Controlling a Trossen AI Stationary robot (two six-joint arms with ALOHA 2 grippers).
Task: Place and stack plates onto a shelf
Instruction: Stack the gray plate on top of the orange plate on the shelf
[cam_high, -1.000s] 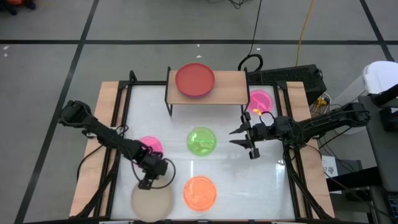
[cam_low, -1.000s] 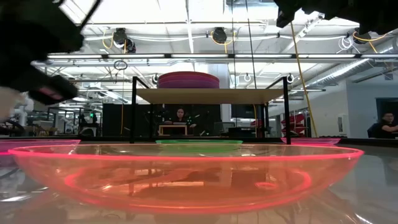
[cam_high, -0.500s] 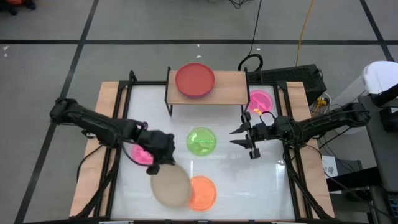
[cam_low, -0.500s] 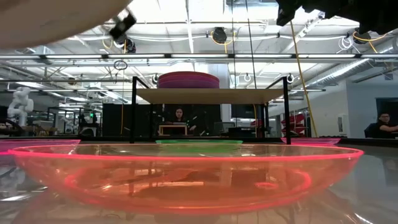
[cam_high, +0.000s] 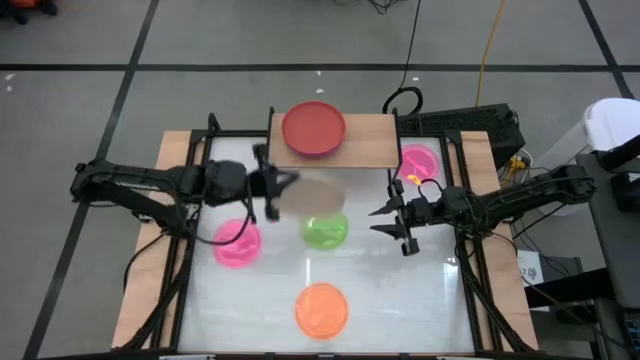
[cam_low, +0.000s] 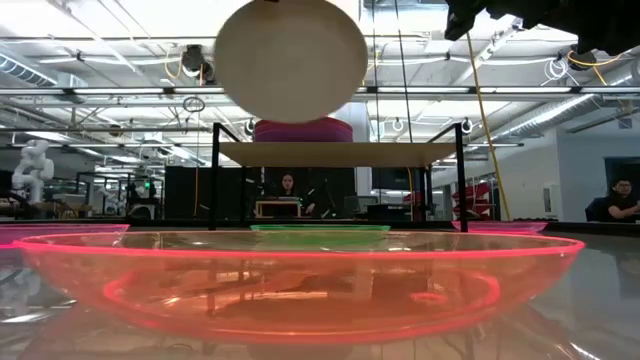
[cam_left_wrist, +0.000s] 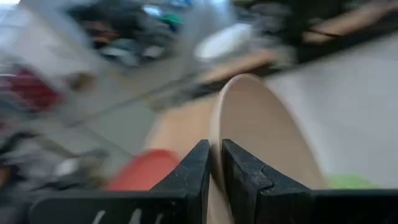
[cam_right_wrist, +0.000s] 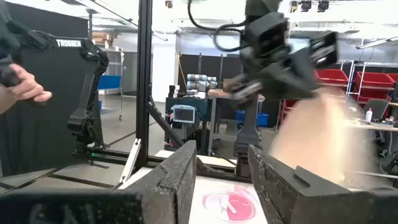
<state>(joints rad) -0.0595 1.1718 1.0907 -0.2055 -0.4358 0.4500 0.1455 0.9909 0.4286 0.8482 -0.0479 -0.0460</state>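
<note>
A: What is the left gripper (cam_left_wrist: 213, 163) doing?

B: Its two fingers pinch the rim of the beige plate (cam_high: 312, 195), holding it up in the air just in front of the shelf (cam_high: 372, 137), above the green plate (cam_high: 325, 232). I think it goes on the red plate (cam_high: 313, 127) stack there.

A: And the right gripper (cam_high: 387, 222)?

B: It waits beside the green plate, fingers spread, holding nothing.

A: Anything hard to see?

B: The beige plate looks smeared, and the plates under the red one are mostly hidden.

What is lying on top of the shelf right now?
A red plate tops a stack on the shelf; the low view shows magenta edges beneath. How many plates it covers cannot be seen. The beige plate is not there yet.
</note>
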